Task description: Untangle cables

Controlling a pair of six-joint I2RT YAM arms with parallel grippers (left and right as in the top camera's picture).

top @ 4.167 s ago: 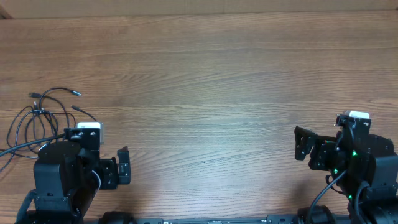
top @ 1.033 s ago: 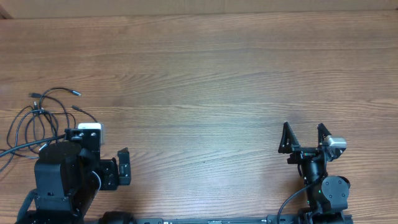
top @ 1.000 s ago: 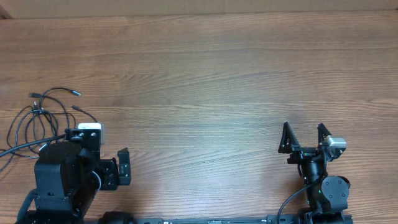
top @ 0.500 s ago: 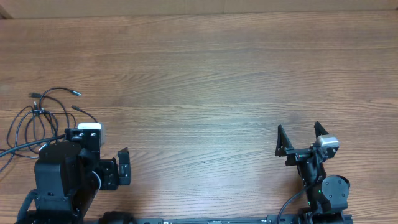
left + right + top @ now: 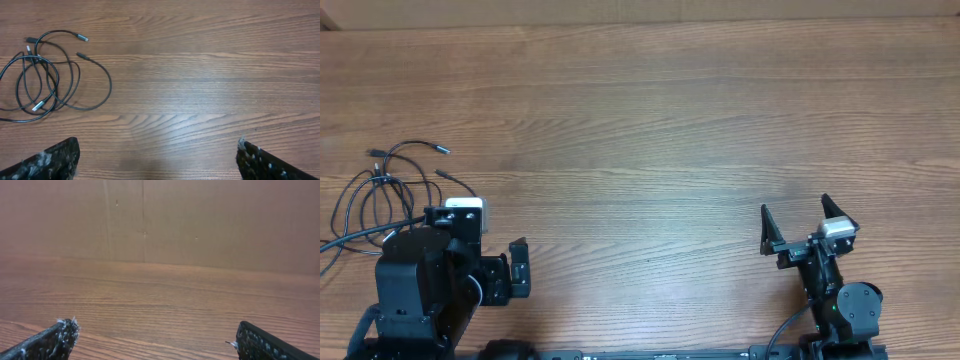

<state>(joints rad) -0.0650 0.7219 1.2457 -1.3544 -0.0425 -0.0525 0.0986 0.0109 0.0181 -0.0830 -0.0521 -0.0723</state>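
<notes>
The cables [image 5: 378,178] are thin black cords with small plug ends, lying in a loose tangle of loops at the table's left edge. In the left wrist view the cables [image 5: 39,58] sit at the upper left, far beyond the fingers. My left gripper [image 5: 518,268] is high at the near left, just right of the tangle, and open; in its own view the left gripper [image 5: 156,147] has only bare wood between its fingers. My right gripper [image 5: 794,206] stands open at the near right, far from the cables. Seen from its wrist, the right gripper [image 5: 156,327] holds nothing.
The wooden table [image 5: 650,120] stretches wide between both arms. A brown cardboard wall [image 5: 160,220] rises along the table's far edge. The arms' own thicker black wires hang at the near edge by the right base [image 5: 840,310].
The right arm has turned from facing left to facing the far edge, and its open gripper has moved a little forward and left. The left arm and the cables have stayed put.
</notes>
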